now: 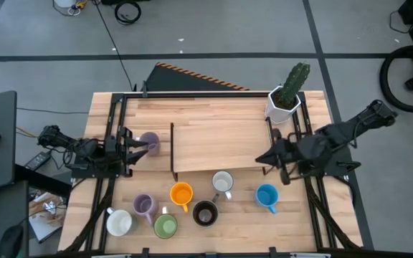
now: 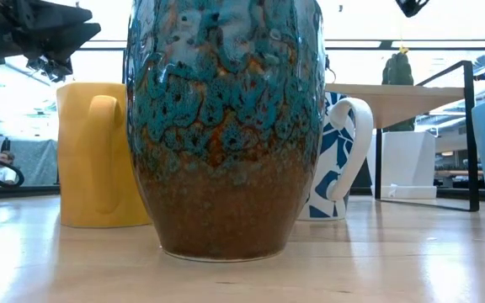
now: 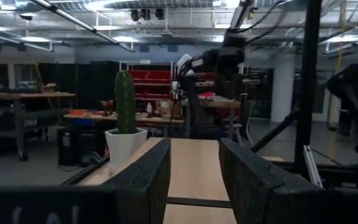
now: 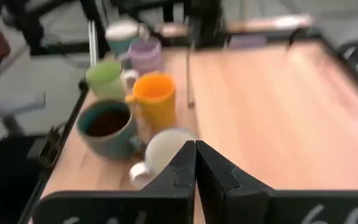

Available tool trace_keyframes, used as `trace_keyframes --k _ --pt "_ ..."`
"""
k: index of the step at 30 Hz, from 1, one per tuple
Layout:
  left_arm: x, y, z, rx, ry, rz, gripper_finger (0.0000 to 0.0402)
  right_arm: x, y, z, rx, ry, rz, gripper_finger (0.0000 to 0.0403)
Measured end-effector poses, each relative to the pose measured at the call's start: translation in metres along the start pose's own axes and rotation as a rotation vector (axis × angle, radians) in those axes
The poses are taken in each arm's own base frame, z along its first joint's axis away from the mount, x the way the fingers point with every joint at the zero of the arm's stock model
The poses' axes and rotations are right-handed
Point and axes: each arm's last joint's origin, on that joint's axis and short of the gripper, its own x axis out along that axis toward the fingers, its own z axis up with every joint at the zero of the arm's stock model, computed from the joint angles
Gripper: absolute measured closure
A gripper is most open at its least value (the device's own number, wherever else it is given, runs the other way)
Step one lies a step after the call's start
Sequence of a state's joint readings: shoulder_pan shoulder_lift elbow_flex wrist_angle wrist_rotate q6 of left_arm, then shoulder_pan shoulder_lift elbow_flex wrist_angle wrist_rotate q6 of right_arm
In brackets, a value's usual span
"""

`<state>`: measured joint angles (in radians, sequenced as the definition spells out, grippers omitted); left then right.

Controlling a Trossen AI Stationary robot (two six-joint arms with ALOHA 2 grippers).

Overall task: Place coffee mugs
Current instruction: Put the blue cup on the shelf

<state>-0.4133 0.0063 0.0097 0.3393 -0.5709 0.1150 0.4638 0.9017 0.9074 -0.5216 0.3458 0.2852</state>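
Since the clenched, empty right end effector (image 1: 269, 158) hangs near the white mug (image 1: 222, 182), a careless descent could topple it.

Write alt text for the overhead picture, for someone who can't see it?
Seen from above, a wooden table holds seven coffee mugs clustered along its near edge, an eighth lavender mug sitting right at the left tool. The right tool hovers over the table's raised shelf, and a potted cactus stands at the far right corner.
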Motion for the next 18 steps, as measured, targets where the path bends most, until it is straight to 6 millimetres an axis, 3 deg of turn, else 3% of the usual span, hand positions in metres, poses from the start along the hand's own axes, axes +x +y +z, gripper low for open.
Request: trace_keyframes --k 10,14,18 --pt "0.0 0.0 -0.003 -0.103 0.032 0.011 0.026 0.034 0.047 0.012 0.044 0.301 0.015 0.036" --pt "0.0 0.0 -0.004 -0.139 0.041 0.026 0.026 0.046 0.065 -0.004 0.009 0.439 0.06 0.0343" --pt "0.0 0.001 -0.006 -0.132 0.087 0.038 0.026 0.057 0.075 -0.013 0.116 0.519 0.06 0.0347"
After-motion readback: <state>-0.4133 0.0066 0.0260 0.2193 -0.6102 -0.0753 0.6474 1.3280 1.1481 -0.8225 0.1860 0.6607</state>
